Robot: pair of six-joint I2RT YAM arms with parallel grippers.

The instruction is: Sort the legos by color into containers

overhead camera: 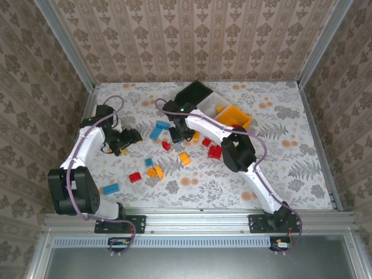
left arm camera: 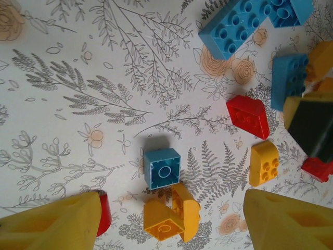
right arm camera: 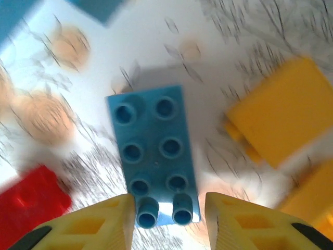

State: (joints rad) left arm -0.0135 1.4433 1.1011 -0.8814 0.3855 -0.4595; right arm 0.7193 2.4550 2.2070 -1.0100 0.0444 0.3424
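Observation:
Legos lie scattered mid-table: a blue brick [overhead camera: 158,129], red ones [overhead camera: 214,151], orange-yellow ones [overhead camera: 184,158]. The black bin [overhead camera: 195,93], white bin [overhead camera: 214,105] and orange-yellow bin [overhead camera: 233,118] stand in a row at the back. My right gripper [overhead camera: 177,136] [right arm camera: 169,205] is open, its fingers on either side of the near end of a long blue brick [right arm camera: 154,151]. My left gripper [overhead camera: 132,138] [left arm camera: 173,200] is open and hovers over a small upside-down blue brick [left arm camera: 162,167] and two orange-yellow bricks [left arm camera: 171,211]. A red brick [left arm camera: 104,211] is half hidden by its left finger.
More loose bricks lie near the front left: a red one [overhead camera: 135,176] and a blue one [overhead camera: 110,189]. In the left wrist view, large blue bricks [left arm camera: 237,26] and a red brick [left arm camera: 248,115] lie near the right gripper's black tip [left arm camera: 312,125]. Patterned walls enclose the table.

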